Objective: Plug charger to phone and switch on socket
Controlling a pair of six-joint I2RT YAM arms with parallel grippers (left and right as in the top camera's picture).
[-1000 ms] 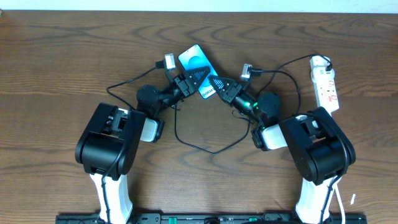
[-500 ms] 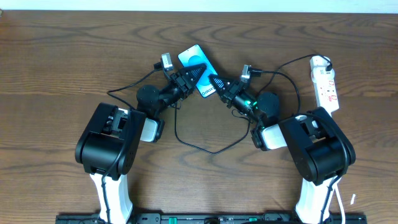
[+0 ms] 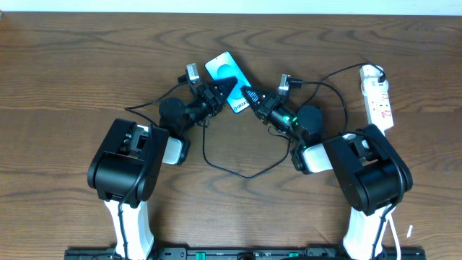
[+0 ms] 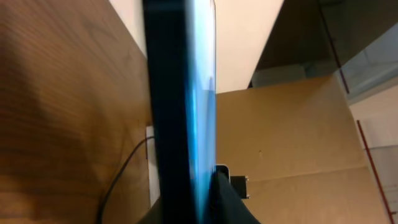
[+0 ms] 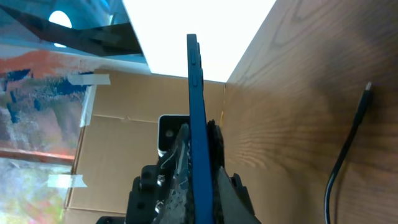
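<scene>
The phone [image 3: 225,70] is a slim slab with a light blue screen, lifted off the table between both arms. My left gripper [image 3: 229,87] is shut on its lower left side. In the left wrist view the phone [image 4: 180,93] runs edge-on between the jaws of the left gripper [image 4: 186,200]. My right gripper [image 3: 247,92] is shut on the phone's lower right edge, and the right wrist view shows the blue edge [image 5: 196,93] clamped in the right gripper [image 5: 198,147]. The charger [image 3: 238,170] loops as a thin black cable on the table; its small connector [image 5: 368,88] lies free. The socket [image 3: 379,95] rests at the far right.
Thicker black arm cables [image 3: 148,97] curve across the wood behind each wrist. The socket's white lead [image 3: 395,231] runs down past the right arm base. Cardboard boxes [image 4: 292,137] stand beyond the table's far edge.
The left gripper's jaws have closed onto the phone. The phone has shifted slightly up and to the left. The right gripper has kept its grip.
</scene>
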